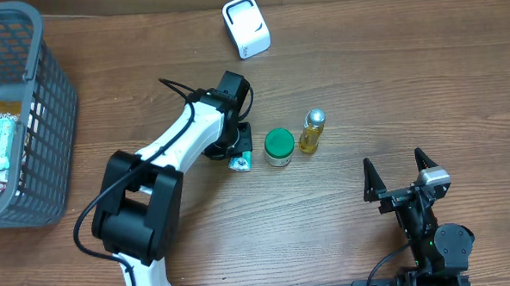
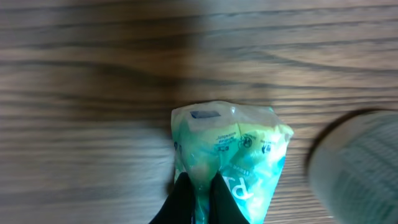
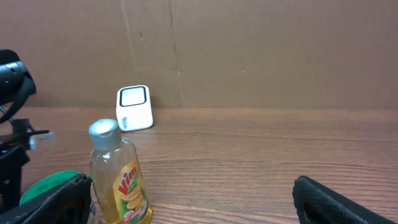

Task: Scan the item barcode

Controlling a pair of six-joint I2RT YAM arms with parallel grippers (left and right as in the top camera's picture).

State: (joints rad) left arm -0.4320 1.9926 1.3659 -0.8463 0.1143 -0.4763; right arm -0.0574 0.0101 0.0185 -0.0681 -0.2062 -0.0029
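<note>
A small teal and green plastic packet (image 2: 239, 146) is held just above the wooden table, its near end pinched between the black fingers of my left gripper (image 2: 200, 190), which is shut on it. Overhead, the packet (image 1: 239, 163) shows just below the left gripper (image 1: 236, 152), left of a green-lidded jar (image 1: 278, 146). The white barcode scanner (image 1: 246, 27) stands at the far edge of the table, also visible in the right wrist view as the scanner (image 3: 134, 107). My right gripper (image 1: 400, 178) rests at the near right, open and empty, in its own view as the gripper (image 3: 193, 205).
A yellow Vim bottle (image 1: 312, 130) stands right of the jar, close to the right gripper's left finger (image 3: 59, 199). A grey mesh basket (image 1: 43, 126) holding several packets sits at the far left. A cardboard wall (image 3: 249, 50) backs the table.
</note>
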